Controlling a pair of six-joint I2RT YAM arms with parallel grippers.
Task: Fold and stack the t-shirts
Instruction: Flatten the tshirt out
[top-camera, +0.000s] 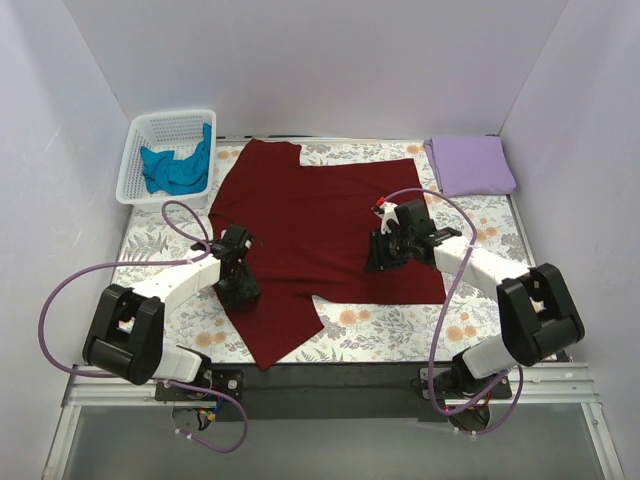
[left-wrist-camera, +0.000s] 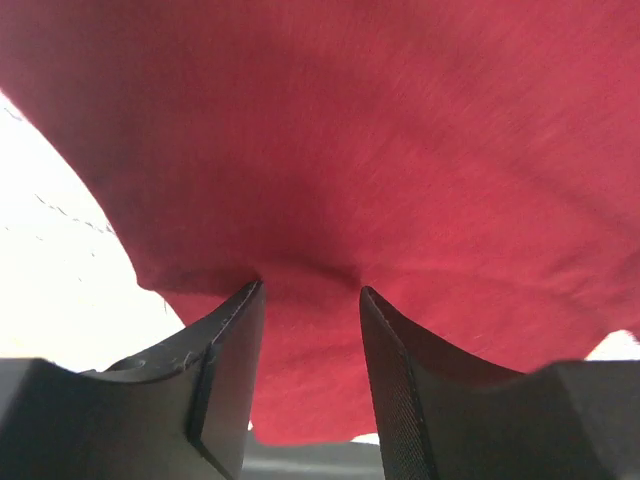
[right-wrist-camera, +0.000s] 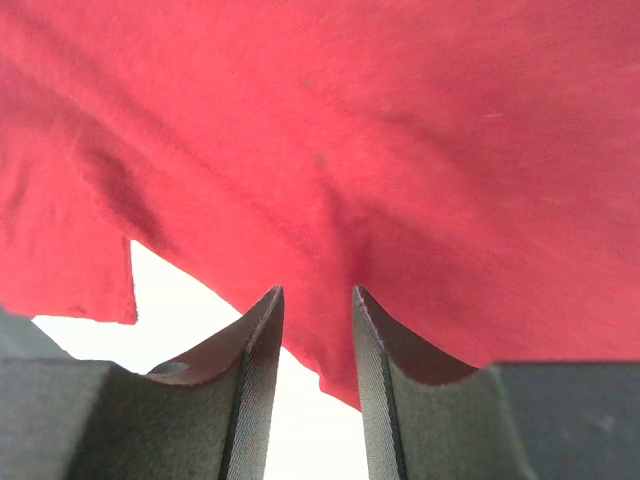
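Where the arms reach in from the near edge: both grippers sit low over the maroon t-shirt (top-camera: 310, 215).
Left gripper (top-camera: 243, 292): on the shirt's near-left part, jaws spread, red fabric puckered at the fingertips (left-wrist-camera: 238, 315) but not clamped.
Right gripper (top-camera: 379, 262): over the shirt's right part, jaws parted by a narrow gap, tips hovering just above the fabric.
Maroon t-shirt: spread flat mid-table on the floral cloth (top-camera: 385, 325), one corner running toward the near edge.
White basket (top-camera: 133, 168): far left corner, teal t-shirt (top-camera: 175, 172) crumpled inside.
Lavender t-shirt (top-camera: 470, 165): far right corner, folded into a neat rectangle.
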